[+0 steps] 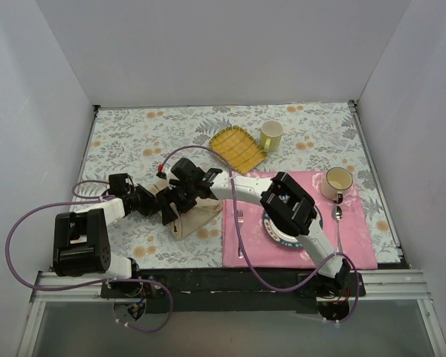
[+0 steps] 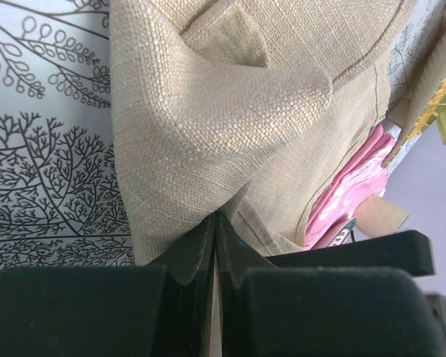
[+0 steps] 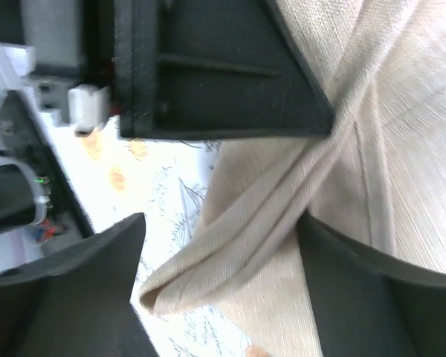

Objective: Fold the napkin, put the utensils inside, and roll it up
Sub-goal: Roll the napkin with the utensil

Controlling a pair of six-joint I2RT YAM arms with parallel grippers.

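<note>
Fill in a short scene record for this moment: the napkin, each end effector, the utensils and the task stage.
napkin: beige, bunched on the floral tablecloth, beside the left edge of the pink placemat
left end effector: shut on a napkin fold
right end effector: open, fingers astride a napkin ridge
utensils: fork and spoon lie on the placemat, either side of the plate
task stage: napkin not neatly folded; utensils not yet inside
</note>
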